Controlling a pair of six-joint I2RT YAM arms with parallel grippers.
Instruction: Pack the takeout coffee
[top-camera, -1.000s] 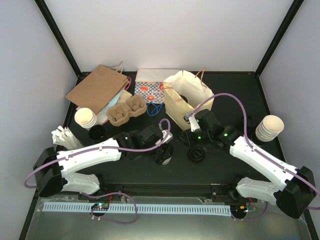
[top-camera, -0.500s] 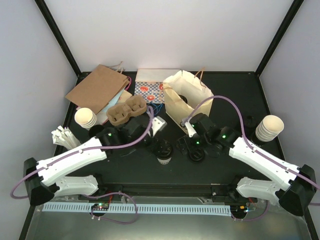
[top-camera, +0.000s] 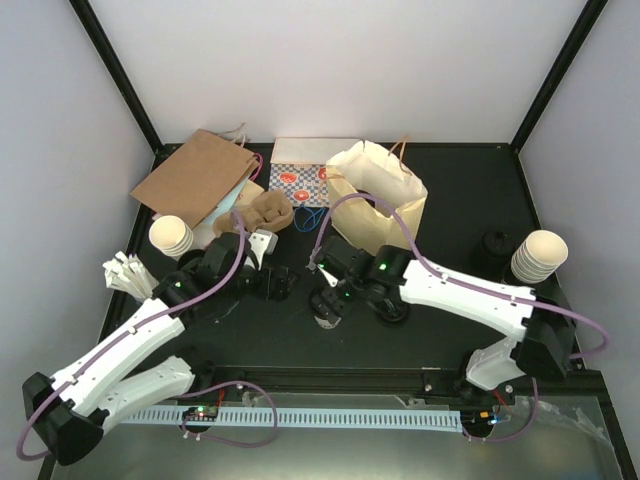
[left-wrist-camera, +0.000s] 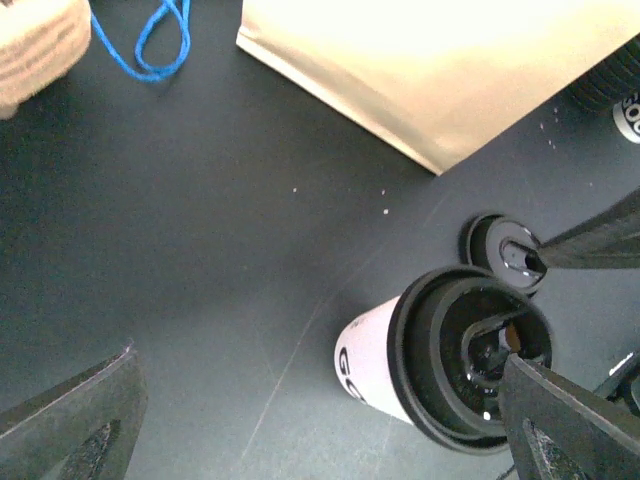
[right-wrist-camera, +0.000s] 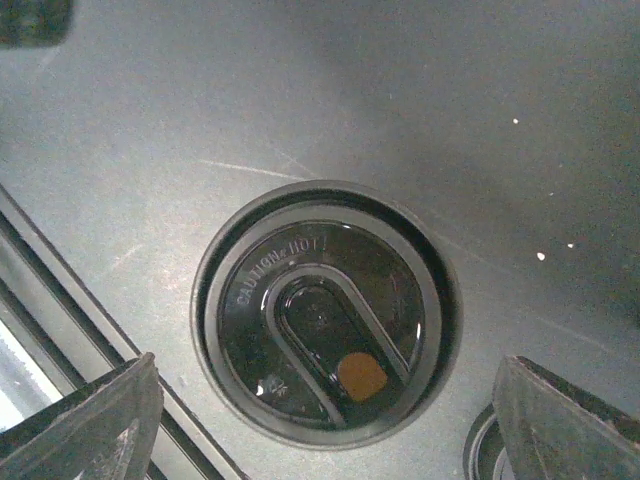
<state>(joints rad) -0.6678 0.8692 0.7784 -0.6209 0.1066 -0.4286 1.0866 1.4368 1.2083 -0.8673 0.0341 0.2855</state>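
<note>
- Currently the paper bag (top-camera: 378, 205) is standing open; I can't tell its contents.
- The takeout coffee (right-wrist-camera: 325, 310) is standing upright on the desk (top-camera: 460, 190) nearby, lid up.
- The right gripper (right-wrist-camera: 327, 358), above it, and left gripper (left-wrist-camera: 318, 355) are gaping empty.

- The takeout coffee (left-wrist-camera: 450, 370) stands upright on the table (top-camera: 250, 335), near its front edge.
- A paper bag (top-camera: 375, 200) stands behind it.
- A loose lid (left-wrist-camera: 505, 252) lies just beside it.
</note>
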